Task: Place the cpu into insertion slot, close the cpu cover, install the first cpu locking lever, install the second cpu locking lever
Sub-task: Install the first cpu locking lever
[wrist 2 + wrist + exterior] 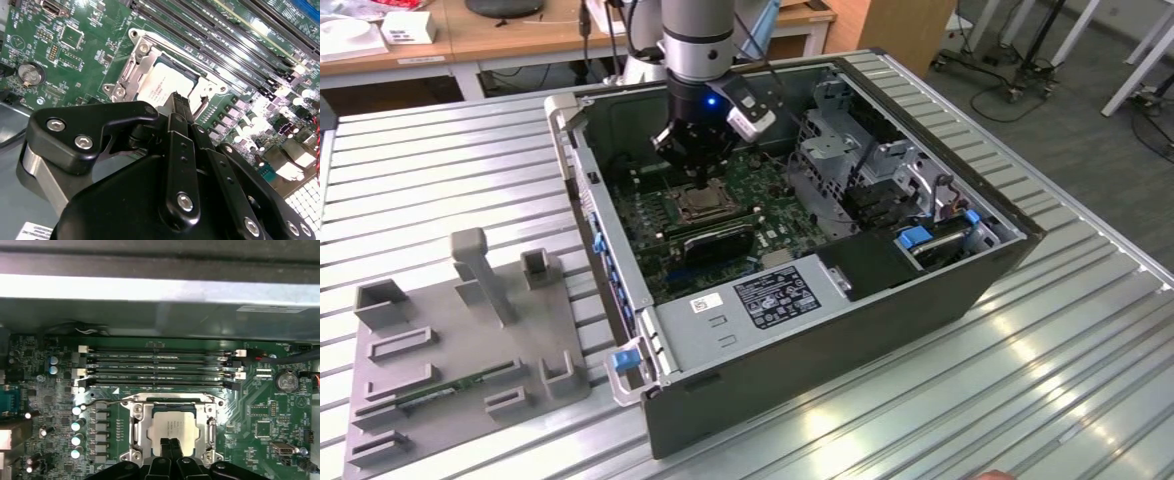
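The cpu (172,426) sits flat in the insertion slot (699,205), pale metal face up, at the middle of the green motherboard (250,410). The cpu cover (134,425) lies down around it, and its silvery frame borders the chip on all sides in both wrist views. A thin wire lever (102,403) runs along the socket edge nearest the long black memory slots (155,367).

Right over the chip is the hand (170,441), its two black fingers pressed together with nothing between them. In the second wrist view the hand (178,96) comes down with its tips at the chip's (161,82) near edge, touching or only just above it; I cannot tell which.

In the exterior view the hand (707,182) reaches down into the open computer case (854,320), which lies on its side on the ribbed metal bench (1067,380). A grey fixture (454,340) with upright posts sits well apart on the exterior view's left.
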Motion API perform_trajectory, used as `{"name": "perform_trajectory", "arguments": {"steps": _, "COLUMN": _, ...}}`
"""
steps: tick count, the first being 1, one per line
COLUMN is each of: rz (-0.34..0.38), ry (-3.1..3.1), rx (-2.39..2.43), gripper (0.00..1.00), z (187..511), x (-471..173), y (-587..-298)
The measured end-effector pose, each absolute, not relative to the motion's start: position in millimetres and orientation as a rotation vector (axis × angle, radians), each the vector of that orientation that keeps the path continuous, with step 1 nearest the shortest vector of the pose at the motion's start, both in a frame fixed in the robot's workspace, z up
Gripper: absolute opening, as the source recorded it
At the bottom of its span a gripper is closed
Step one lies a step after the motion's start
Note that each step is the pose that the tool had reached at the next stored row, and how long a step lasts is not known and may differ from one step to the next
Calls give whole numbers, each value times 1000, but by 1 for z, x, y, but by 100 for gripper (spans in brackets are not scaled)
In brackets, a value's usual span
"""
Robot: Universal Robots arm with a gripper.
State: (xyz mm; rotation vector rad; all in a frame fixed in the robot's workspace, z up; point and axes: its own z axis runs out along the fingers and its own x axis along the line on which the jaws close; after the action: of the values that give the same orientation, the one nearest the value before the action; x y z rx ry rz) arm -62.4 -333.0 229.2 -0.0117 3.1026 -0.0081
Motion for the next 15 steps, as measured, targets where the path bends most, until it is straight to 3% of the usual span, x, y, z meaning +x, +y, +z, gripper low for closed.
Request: {"name": "perform_trajectory", "arguments": {"steps": 15, "rz": -8, "ry": 3102, "rx": -12, "gripper": 11, "z": 229, "x": -82, "y": -333}}
